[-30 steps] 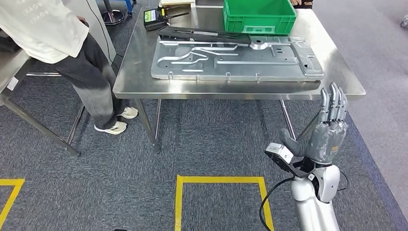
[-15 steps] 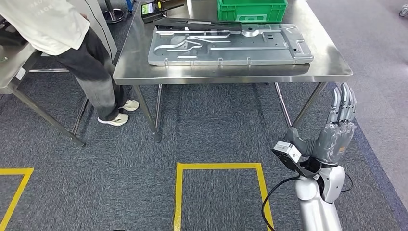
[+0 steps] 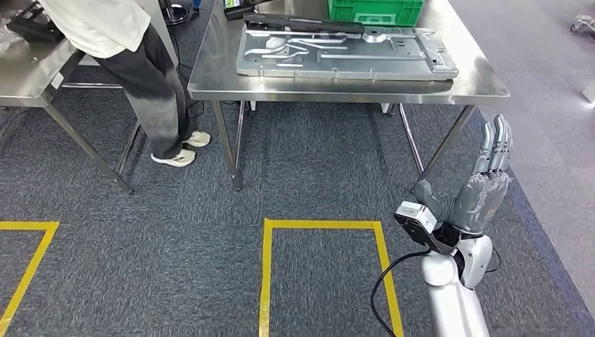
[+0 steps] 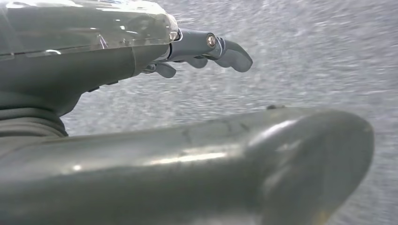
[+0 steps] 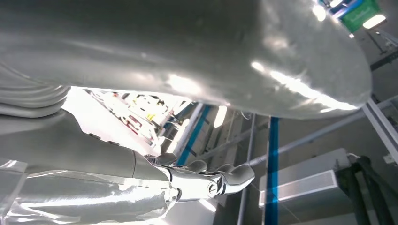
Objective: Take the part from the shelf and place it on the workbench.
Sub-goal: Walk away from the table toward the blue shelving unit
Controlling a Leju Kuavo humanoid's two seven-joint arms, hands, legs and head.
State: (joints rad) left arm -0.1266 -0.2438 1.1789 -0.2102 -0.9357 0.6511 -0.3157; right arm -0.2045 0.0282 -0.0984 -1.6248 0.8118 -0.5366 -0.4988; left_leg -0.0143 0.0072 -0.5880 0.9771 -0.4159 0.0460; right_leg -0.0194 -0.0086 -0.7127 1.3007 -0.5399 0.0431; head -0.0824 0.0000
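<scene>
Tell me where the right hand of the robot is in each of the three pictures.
Head view: right hand, lower right, fingers straight, pointing up.
Left wrist view: not in it; that is the left hand.
Right wrist view: right hand, lower left, against the ceiling.
Shared landmark: grey carpet, also behind the left hand.

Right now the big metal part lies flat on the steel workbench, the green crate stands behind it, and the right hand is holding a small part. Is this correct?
Not quite. In the head view the right hand holds nothing; its fingers point up, straight and close together. The rest stands: the metal part lies flat on the workbench, with the green crate behind it.
</scene>
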